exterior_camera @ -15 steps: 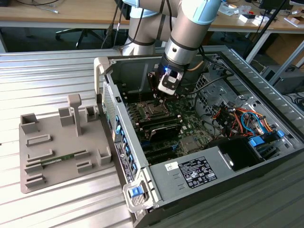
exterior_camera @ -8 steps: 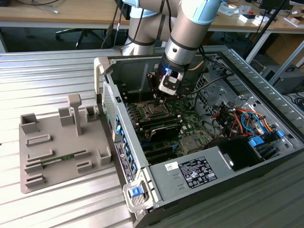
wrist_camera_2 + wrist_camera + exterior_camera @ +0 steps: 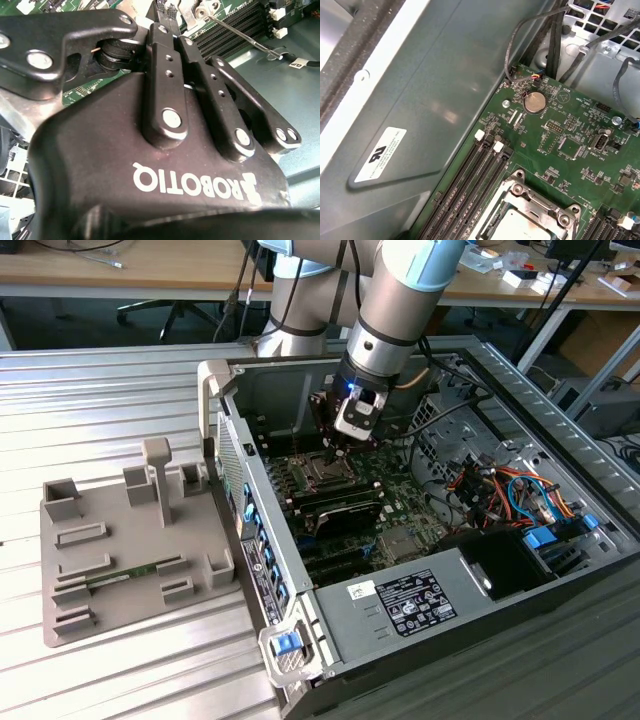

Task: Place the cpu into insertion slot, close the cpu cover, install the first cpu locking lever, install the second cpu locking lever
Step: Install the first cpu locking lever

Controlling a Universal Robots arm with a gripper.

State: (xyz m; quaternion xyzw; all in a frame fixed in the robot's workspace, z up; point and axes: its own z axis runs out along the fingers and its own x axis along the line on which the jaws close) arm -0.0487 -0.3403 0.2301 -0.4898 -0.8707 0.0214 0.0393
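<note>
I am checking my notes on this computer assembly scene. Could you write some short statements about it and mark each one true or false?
1. The gripper hangs over the green circuit board inside the computer case. True.
2. The insertion slot is empty, with no chip in it. False: in the first wrist view the silver-grey cpu sits in it, framed by the cpu cover.
3. A round silver coin battery sits on the board. True.
4. The case is shut, with its side panel on. False: it lies open, and its inside shows in the exterior view.
</note>
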